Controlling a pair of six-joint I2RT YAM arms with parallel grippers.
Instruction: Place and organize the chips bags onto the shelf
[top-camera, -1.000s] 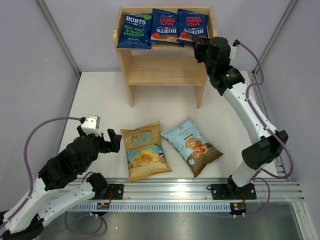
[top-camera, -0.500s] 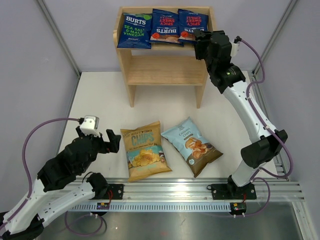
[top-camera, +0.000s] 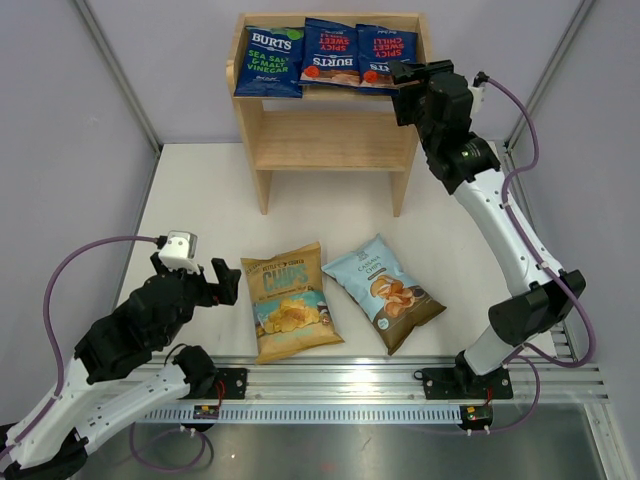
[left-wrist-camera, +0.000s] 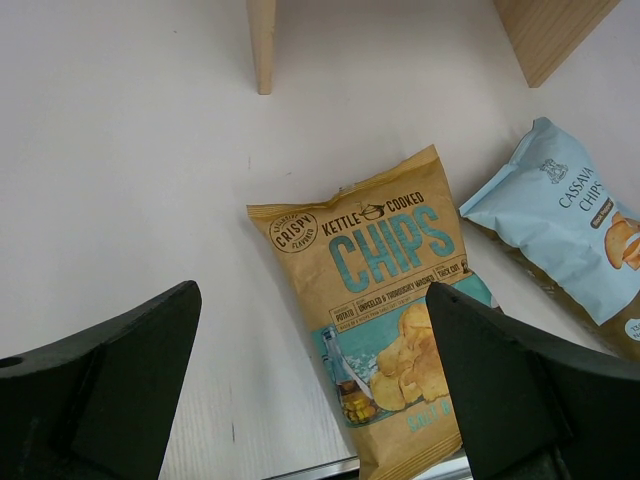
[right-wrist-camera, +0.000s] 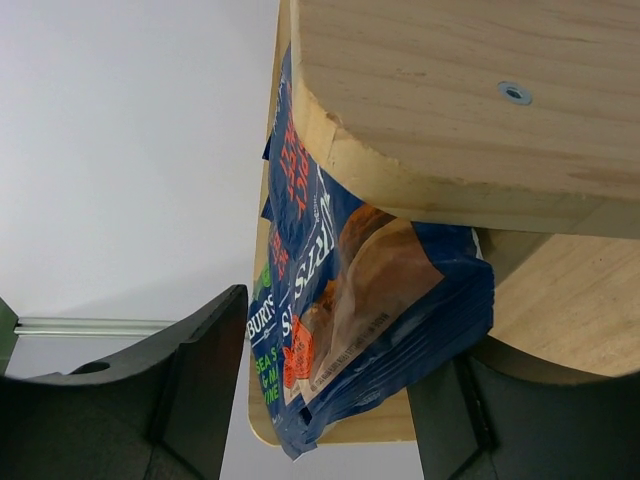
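Three dark-blue Burts bags (top-camera: 270, 60) (top-camera: 330, 52) (top-camera: 386, 52) lie side by side on the top tier of the light-wood shelf (top-camera: 330, 140). My right gripper (top-camera: 403, 90) is open at the shelf's right end. In the right wrist view its jaws (right-wrist-camera: 345, 330) stand wide on either side of the nearest Burts bag (right-wrist-camera: 370, 290) without pressing it, under the shelf's side panel (right-wrist-camera: 450, 90). The tan-yellow Chips bag (top-camera: 290, 315) and the light-blue and brown bag (top-camera: 385, 292) lie flat on the table. My left gripper (top-camera: 228, 283) is open and empty, just left of the tan bag (left-wrist-camera: 390, 300).
The shelf's lower tier holds nothing. Its legs (left-wrist-camera: 262, 45) stand on the white table beyond the two big bags. The light-blue bag (left-wrist-camera: 570, 240) lies right of the tan one. Metal rails (top-camera: 400, 375) run along the near edge. Grey walls close in both sides.
My right gripper has opened wider at the rightmost Burts bag on the top tier. The left arm has not moved.
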